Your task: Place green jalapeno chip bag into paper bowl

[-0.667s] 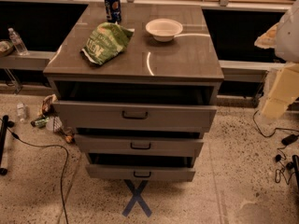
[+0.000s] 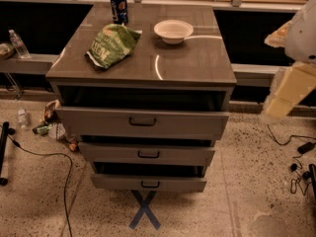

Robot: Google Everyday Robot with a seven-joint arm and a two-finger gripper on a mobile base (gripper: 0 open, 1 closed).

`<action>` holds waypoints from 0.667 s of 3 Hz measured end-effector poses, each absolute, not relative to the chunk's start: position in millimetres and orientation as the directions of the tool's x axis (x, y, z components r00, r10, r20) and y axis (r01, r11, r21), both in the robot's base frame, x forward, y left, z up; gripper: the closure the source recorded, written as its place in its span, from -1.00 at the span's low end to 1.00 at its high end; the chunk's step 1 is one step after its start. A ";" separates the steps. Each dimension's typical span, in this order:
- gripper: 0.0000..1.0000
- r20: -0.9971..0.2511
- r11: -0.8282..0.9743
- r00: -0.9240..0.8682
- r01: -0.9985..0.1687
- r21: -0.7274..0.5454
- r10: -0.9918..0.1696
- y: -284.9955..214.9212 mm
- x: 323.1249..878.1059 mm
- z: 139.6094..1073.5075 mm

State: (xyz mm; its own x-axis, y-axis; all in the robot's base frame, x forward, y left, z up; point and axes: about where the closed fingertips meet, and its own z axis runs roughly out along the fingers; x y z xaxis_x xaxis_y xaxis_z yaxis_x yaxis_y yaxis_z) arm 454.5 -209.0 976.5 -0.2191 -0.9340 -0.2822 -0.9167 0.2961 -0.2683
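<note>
The green jalapeno chip bag (image 2: pixel 112 44) lies wrinkled on the left half of the grey cabinet top (image 2: pixel 187 63). The white paper bowl (image 2: pixel 173 31) stands empty to its right, near the back, a short gap away. My gripper (image 2: pixel 279 104) is a pale shape at the right edge of the view. It is off the cabinet's right side, above the level of the top and far from both bag and bowl. It holds nothing that I can see.
A blue soda can (image 2: pixel 119 7) stands behind the bag at the back edge. The cabinet's three drawers (image 2: pixel 143 122) are pulled partly open. Bottles and litter (image 2: pixel 47 122) and cables (image 2: pixel 59 157) lie on the floor at left. A blue X (image 2: pixel 144 210) marks the floor in front.
</note>
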 end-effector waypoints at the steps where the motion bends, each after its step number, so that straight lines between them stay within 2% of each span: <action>1: -1.00 -0.512 0.399 -0.231 -0.883 -0.246 -0.827 -182.7 506.1 971.4; 2: -1.00 -0.721 0.501 -0.240 -0.849 -0.169 -0.650 -152.6 560.5 965.6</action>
